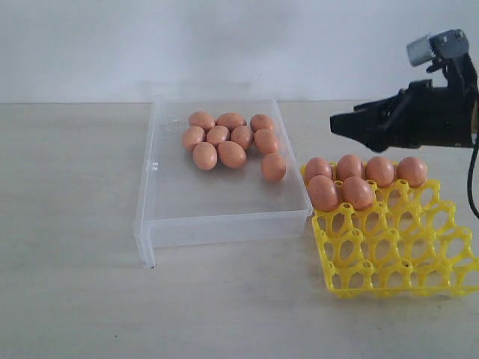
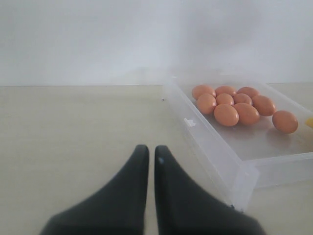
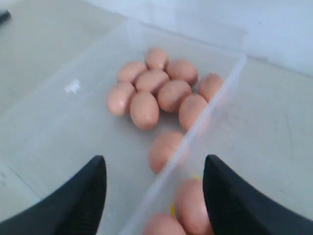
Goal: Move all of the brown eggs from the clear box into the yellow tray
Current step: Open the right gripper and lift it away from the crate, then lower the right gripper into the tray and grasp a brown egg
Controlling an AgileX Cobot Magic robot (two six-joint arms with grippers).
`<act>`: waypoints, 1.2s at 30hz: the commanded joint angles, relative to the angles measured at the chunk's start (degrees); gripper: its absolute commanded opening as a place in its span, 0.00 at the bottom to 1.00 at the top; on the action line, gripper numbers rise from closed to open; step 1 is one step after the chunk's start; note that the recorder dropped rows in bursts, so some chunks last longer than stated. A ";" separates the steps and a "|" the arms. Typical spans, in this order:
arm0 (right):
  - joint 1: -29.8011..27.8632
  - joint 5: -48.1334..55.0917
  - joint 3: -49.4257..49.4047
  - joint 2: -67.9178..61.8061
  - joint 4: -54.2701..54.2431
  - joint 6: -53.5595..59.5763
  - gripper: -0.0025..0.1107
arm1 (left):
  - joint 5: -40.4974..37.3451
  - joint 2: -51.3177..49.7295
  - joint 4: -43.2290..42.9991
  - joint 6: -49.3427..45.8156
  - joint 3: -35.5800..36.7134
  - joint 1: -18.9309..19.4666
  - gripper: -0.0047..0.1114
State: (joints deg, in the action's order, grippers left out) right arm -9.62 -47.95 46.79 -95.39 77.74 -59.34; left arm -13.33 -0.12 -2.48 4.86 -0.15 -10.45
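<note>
Several brown eggs lie clustered at the back of the clear box. Several more brown eggs fill the back cells of the yellow tray, which stands to the right of the box. My right gripper hangs open above the tray's back edge, pointing toward the box. In the right wrist view this gripper is empty, with the box wall and three eggs between its fingers, lower down. My left gripper is shut on nothing over the bare table, left of the box.
A pale table top carries everything, and a white wall rises behind it. The tray's front rows of cells hold nothing. A cable hangs from the right arm at the frame's right edge.
</note>
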 commanded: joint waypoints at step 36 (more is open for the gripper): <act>38.34 115.84 66.45 -31.65 -92.77 79.44 0.02 | 0.05 0.12 0.14 -0.13 0.15 0.20 0.08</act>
State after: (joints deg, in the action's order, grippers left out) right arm 30.56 64.42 110.34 -124.42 -12.54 17.59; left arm -13.33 -0.12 -2.48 4.86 -0.15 -10.45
